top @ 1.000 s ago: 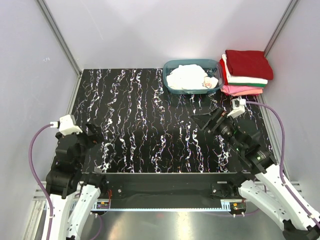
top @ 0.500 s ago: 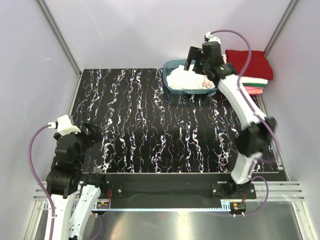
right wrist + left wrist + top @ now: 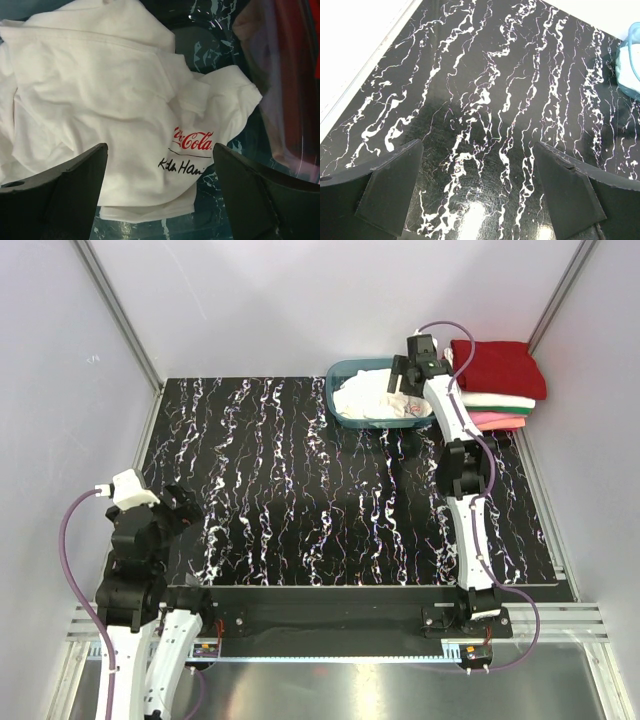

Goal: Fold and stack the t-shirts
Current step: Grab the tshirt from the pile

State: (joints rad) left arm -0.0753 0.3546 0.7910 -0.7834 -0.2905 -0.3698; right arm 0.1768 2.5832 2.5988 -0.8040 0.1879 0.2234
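A crumpled white t-shirt [image 3: 100,100] with a red logo and black script lies in the teal tub [image 3: 343,416]. In the top view this white t-shirt [image 3: 368,395] fills the tub's middle. My right gripper [image 3: 157,190] hangs open just above the shirt, its fingers [image 3: 65,190] either side of the print, with nothing between them. In the top view the right gripper [image 3: 400,380] is stretched out to the tub's right rim. Folded t-shirts [image 3: 495,370] are stacked right of the tub, dark red on top, pink lowest. My left gripper [image 3: 477,190] is open over bare table.
The black marbled table [image 3: 290,490] spreads between the arms and the tub. Grey walls close in the back and sides. The left gripper [image 3: 188,505] sits near the table's front left corner. The tub's rim [image 3: 632,65] shows at the left wrist view's right edge.
The right arm swung from the table's right side up to the tub and lowered its gripper over the white shirt. The left arm has stayed put.
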